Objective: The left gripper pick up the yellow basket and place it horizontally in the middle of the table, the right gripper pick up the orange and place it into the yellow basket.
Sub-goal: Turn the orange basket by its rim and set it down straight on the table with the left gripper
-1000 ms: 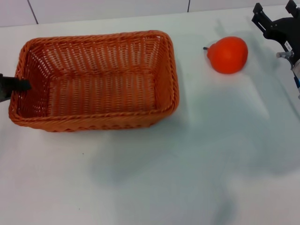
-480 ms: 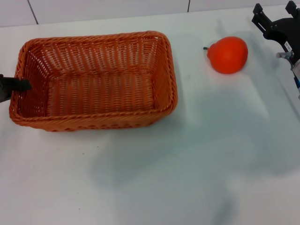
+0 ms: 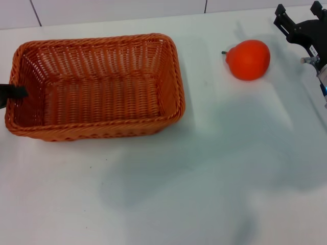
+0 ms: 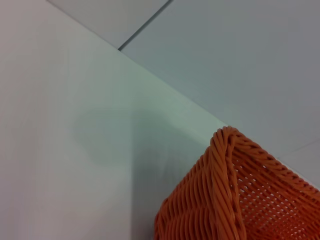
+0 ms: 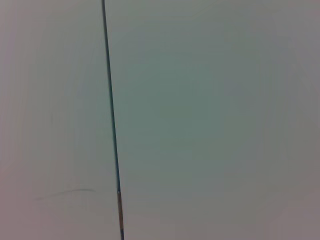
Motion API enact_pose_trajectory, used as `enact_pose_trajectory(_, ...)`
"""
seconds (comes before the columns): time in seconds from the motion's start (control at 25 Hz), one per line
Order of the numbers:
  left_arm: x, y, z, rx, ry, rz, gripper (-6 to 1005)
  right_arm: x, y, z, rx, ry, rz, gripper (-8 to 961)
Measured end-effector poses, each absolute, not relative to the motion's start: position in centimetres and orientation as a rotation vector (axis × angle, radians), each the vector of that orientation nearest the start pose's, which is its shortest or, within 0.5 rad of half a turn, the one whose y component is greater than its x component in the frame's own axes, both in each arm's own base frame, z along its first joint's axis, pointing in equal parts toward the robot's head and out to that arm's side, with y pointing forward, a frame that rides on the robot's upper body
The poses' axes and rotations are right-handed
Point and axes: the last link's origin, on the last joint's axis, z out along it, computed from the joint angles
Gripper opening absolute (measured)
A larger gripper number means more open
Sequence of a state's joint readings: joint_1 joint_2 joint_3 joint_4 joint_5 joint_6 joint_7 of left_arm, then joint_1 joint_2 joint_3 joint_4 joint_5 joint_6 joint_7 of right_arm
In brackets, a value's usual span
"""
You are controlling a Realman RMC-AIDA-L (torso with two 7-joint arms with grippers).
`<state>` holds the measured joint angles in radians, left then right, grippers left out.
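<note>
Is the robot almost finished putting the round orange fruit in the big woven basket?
Not yet. Nothing looks finished. In hand: the dark left gripper is at the left end wall of the big orange-brown woven wicker basket, which sits left of the middle of the white table. Left to do: the round orange fruit lies on the table, untouched, with the black right gripper apart from it, near the far right corner.

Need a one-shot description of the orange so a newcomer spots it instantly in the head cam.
Start from the white table and the big woven orange-brown basket on its left half. Look right of the basket, across a bare gap, toward the far edge: the orange sits alone there, just short of the right gripper. It is the only round, smooth thing in view, with a small dark stem nub facing the basket.
</note>
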<state>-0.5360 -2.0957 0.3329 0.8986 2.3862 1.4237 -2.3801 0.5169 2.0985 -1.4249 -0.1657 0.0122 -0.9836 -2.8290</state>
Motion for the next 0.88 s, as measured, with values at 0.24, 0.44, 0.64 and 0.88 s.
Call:
enact_pose_trajectory(0.24,-32.68,34.44,6.67,-1.878,-1.806,-0.616,275,32.21,37.19,-0.02,-0.742,-1.801,-1.601,886)
enact_pose_trajectory(0.44,-32.84,34.59,6.70,-1.859,-1.805,-0.615,281,32.20,37.19,-0.03,-0.741,-1.802,-1.600,885)
enact_pose_trajectory(0.64,-32.86,34.64,6.61,-1.845,-1.783,-0.620,326,32.13,37.16,-0.19,-0.737,-1.813,-1.594,883)
enact_pose_trajectory(0.88,-32.62,34.84,6.98,-1.851,-1.730,-0.618,451,32.11,37.16,-0.26,-0.737,-1.818,-1.592,881)
